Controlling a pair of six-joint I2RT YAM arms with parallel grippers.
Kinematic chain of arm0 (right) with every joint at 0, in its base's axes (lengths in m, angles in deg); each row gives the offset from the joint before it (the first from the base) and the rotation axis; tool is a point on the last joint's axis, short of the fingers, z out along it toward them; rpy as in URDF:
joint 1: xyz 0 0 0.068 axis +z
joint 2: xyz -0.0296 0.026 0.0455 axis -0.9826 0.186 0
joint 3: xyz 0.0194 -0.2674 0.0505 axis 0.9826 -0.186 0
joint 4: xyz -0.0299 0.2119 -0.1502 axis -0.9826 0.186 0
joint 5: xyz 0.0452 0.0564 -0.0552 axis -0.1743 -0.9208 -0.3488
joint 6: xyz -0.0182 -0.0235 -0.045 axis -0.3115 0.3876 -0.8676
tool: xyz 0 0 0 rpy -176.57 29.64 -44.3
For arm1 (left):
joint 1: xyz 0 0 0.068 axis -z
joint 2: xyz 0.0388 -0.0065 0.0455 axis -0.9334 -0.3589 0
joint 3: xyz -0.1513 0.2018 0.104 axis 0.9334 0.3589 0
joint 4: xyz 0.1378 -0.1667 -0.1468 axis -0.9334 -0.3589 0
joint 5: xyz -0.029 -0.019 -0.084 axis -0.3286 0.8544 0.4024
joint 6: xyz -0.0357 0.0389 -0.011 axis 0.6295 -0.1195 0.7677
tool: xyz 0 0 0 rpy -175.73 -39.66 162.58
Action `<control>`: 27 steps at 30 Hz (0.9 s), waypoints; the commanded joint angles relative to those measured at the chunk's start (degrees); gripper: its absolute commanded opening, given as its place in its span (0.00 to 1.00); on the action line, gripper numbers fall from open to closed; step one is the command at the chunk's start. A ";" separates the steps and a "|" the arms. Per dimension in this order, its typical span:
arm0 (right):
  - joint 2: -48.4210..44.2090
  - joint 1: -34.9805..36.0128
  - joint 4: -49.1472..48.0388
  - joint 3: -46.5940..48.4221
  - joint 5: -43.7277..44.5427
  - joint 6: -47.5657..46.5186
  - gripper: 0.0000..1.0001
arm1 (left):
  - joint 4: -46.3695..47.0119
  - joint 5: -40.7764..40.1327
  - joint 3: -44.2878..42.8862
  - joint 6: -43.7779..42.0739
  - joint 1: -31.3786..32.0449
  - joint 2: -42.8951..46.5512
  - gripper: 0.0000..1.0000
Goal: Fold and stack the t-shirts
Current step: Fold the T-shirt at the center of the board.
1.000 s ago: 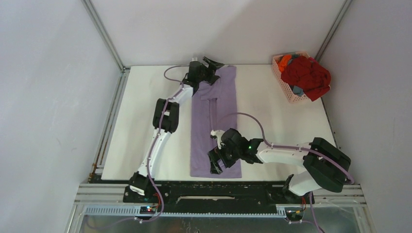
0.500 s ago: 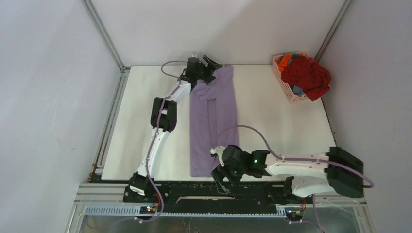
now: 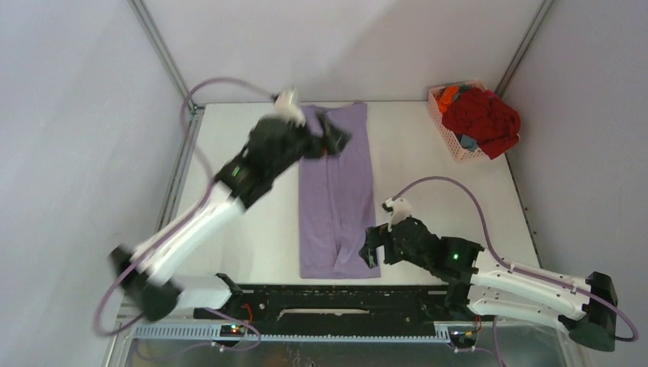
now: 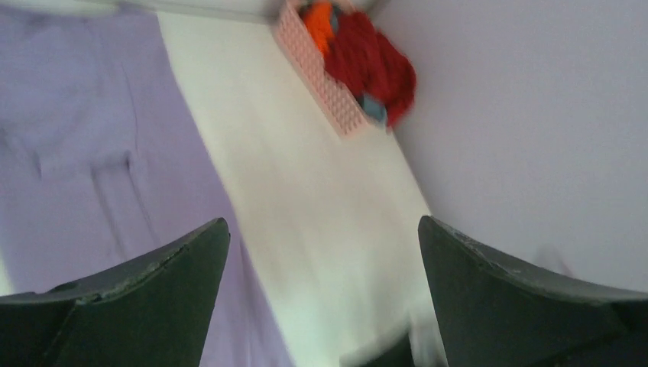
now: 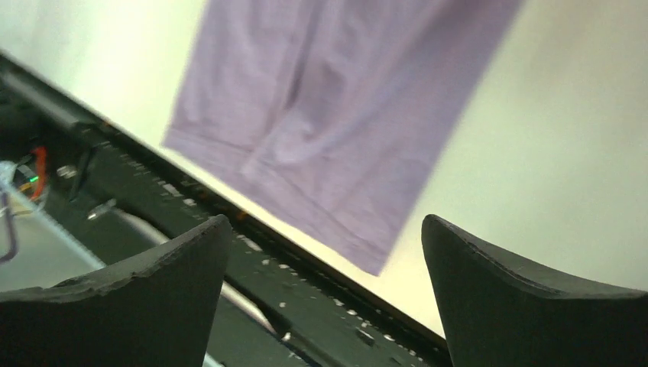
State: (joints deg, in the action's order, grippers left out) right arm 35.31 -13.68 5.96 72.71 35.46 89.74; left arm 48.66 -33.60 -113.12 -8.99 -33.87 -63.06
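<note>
The lavender t-shirt lies flat on the white table, folded lengthwise into a long strip running from the far edge to the near edge. My left gripper is raised over its far left part, blurred, open and empty. In the left wrist view the open gripper has the shirt to its left. My right gripper is by the shirt's near right corner, open and empty. In the right wrist view the open gripper hovers above the shirt's hem.
A pink lattice basket stands at the far right with dark red, orange and grey-blue shirts heaped in it; it also shows in the left wrist view. The black base rail runs along the near edge.
My left arm has lifted away from the shirt's far left corner and swung up and back. My right gripper has moved from the near edge to the shirt's near right corner.
</note>
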 commanded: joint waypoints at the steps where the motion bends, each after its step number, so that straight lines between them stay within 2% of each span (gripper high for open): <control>1: 0.21 -3.83 5.63 -2.98 1.97 6.19 0.95 | 1.33 -20.81 32.55 2.31 8.59 18.25 1.00; 3: 2.21 -4.76 4.37 -4.67 0.38 7.39 0.91 | -0.45 -24.19 41.99 9.08 12.98 23.29 1.00; 6: 6.77 -5.54 -0.06 -6.15 -4.24 7.54 0.85 | -4.51 -21.98 50.60 17.17 19.22 25.75 1.00; 9: 11.60 -5.20 -5.21 -6.16 -8.31 7.05 0.76 | -8.33 -23.17 55.04 23.50 27.66 26.04 1.00; 13: 16.73 -4.31 -8.23 -6.10 -9.76 7.97 0.66 | -16.90 -24.75 55.48 28.81 33.12 26.02 0.96; 15: 18.00 -3.93 -6.88 -6.09 -7.32 9.22 0.64 | -19.07 -24.79 55.76 29.40 34.52 26.62 0.96; 20: 19.62 -3.14 -3.83 -6.09 -3.51 11.25 0.55 | -13.01 -18.02 59.93 27.68 35.21 26.04 0.88; 27: 19.07 -1.51 -0.08 -7.07 -1.72 13.91 0.25 | -14.95 -19.28 61.16 28.54 35.27 23.62 0.71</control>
State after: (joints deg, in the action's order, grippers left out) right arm 54.76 -16.19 3.19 66.22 31.02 100.91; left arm 34.91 -51.85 -53.12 17.63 0.88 -38.31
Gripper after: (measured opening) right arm 0.298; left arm 0.749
